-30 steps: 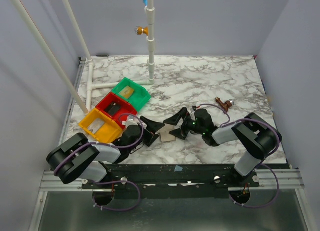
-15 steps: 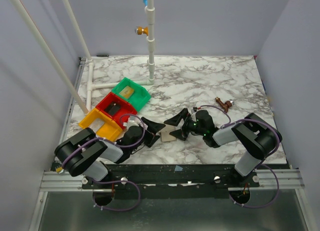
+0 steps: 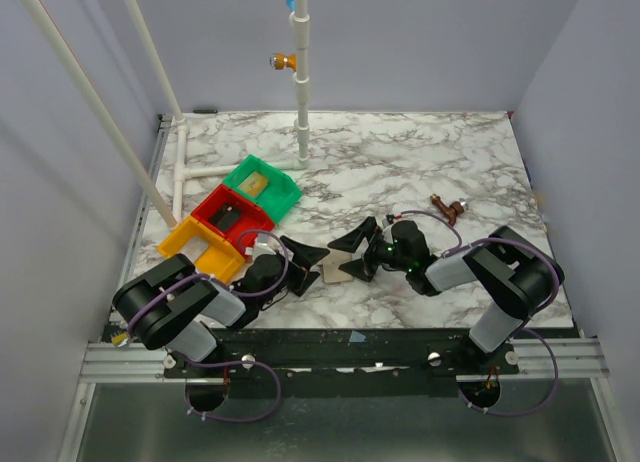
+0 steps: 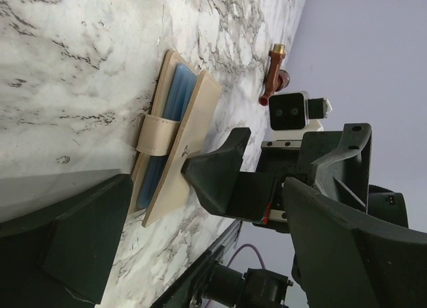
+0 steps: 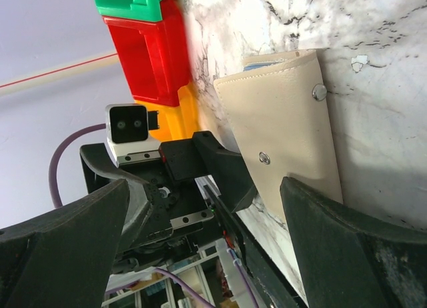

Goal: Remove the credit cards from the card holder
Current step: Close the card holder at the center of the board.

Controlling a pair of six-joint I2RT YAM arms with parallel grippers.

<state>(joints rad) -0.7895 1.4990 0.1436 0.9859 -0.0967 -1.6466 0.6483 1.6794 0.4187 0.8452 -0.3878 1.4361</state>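
Observation:
The card holder [image 3: 328, 273] is a flat tan wallet lying shut on the marble near the front edge. Its strap and blue-grey inner layers show in the left wrist view [image 4: 175, 131], and its stud shows in the right wrist view [image 5: 287, 121]. My left gripper [image 3: 314, 267] is open just left of it, low over the table [image 4: 207, 188]. My right gripper [image 3: 341, 258] is open just right of it, facing the left one [image 5: 205, 187]. One right finger [image 4: 215, 173] reaches over the holder's near corner. No credit cards can be told apart inside the holder.
Green tray [image 3: 263, 187], red tray [image 3: 230, 216] and orange tray [image 3: 200, 250] stand in a row at the left, each with a small flat item inside. A brown fitting [image 3: 449, 208] lies at the right. A white pipe stand [image 3: 301, 92] rises at the back.
The left arm's elbow has shifted a little to the right and up. Both grippers stay open on either side of the card holder, which has not moved.

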